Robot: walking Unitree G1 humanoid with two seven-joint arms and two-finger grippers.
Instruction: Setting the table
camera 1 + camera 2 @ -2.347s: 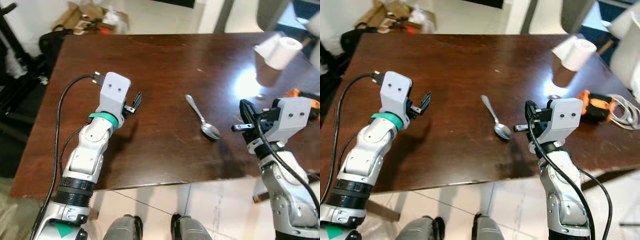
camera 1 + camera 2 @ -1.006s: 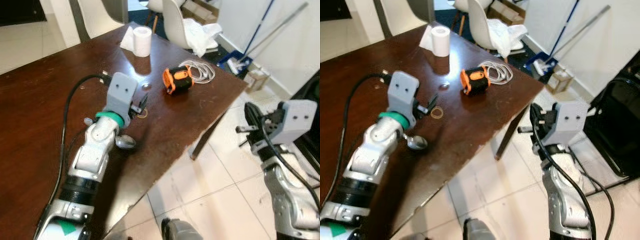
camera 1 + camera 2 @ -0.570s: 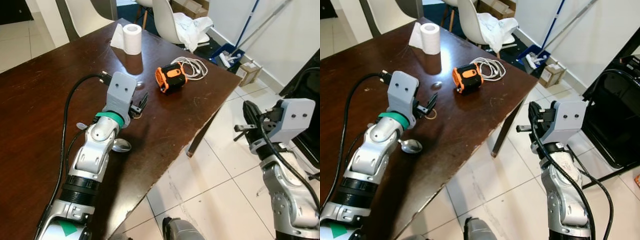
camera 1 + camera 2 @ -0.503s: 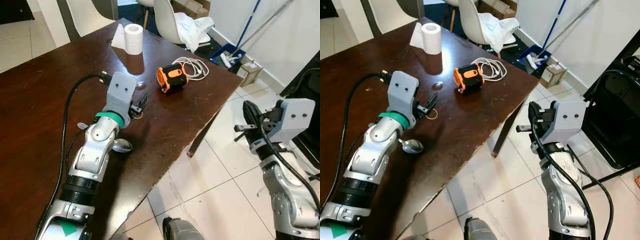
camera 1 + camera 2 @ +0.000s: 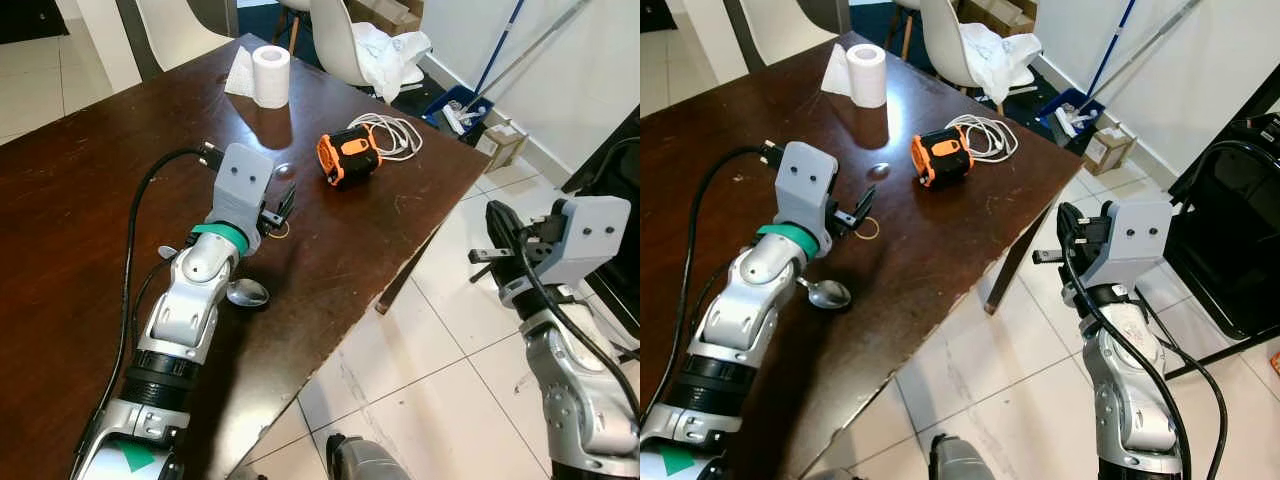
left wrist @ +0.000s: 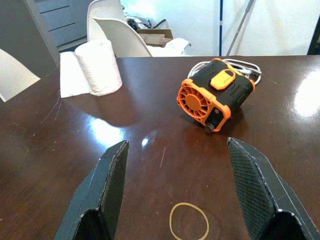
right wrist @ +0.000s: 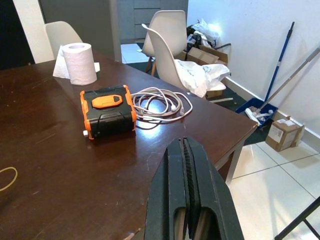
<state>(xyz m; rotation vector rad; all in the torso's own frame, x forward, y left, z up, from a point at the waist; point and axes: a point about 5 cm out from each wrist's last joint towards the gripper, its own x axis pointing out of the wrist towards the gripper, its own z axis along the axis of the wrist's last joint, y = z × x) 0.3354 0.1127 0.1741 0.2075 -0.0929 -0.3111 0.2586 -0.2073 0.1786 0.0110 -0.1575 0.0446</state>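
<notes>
Now the view has swung to the dark wooden worktop (image 5: 90, 200) corner, leaving the silver metal spoon (image 5: 245, 292) untouched beside the wide-open, empty left claw (image 5: 277, 209), the right claw (image 5: 497, 232) pressed closed, empty, off the edge.

Table (image 5: 80, 150) with spoon (image 5: 243, 292), paper roll (image 5: 270, 76)

Dark wooden table (image 5: 90, 150). Left gripper (image 5: 277, 207) over it. Spoon (image 5: 240, 291) behind the jaws, beside the forearm. Rubber band (image 5: 277, 229) just under the fingertips. Orange-black device (image 5: 345, 159), white cable (image 5: 395, 137) and paper roll (image 5: 270, 76) ahead. Right gripper (image 5: 497, 240) off the table, above floor tiles (image 5: 420, 360).
</notes>
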